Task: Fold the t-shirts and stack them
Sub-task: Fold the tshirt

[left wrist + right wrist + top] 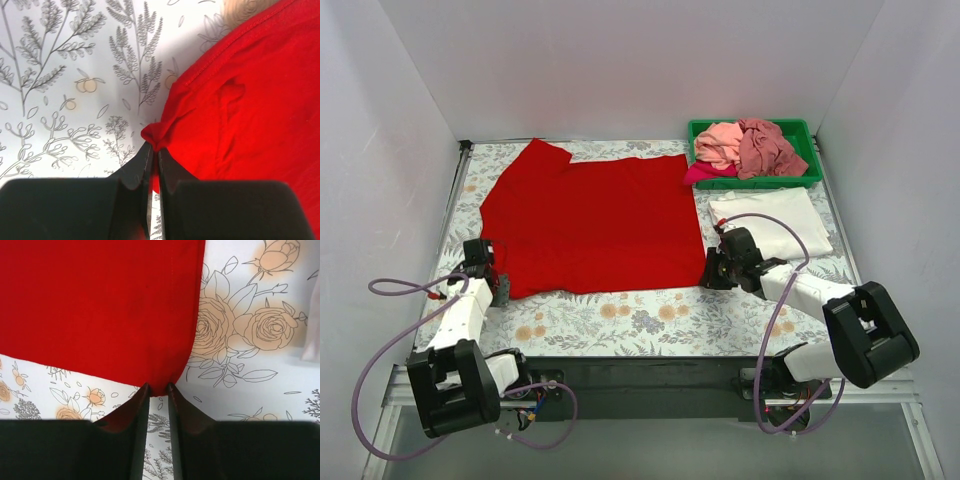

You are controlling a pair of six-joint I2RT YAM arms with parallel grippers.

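The bright red t-shirt [590, 220] lies spread flat across the floral tablecloth. My left gripper [500, 285] is at its near left corner, and in the left wrist view the jaws [154, 150] are shut on a bunched tip of red cloth [250, 115]. My right gripper [708, 275] is at the near right corner. In the right wrist view its narrow jaws [157, 387] are closing on the pulled corner of the red cloth [100, 300]. A folded white t-shirt [770, 222] lies to the right of the red one.
A green tray [760, 183] at the back right holds a light pink [720, 143], a dusty rose [765, 148] and a magenta [705, 173] t-shirt in a heap. White walls enclose the table on three sides. Purple cables loop beside both arm bases.
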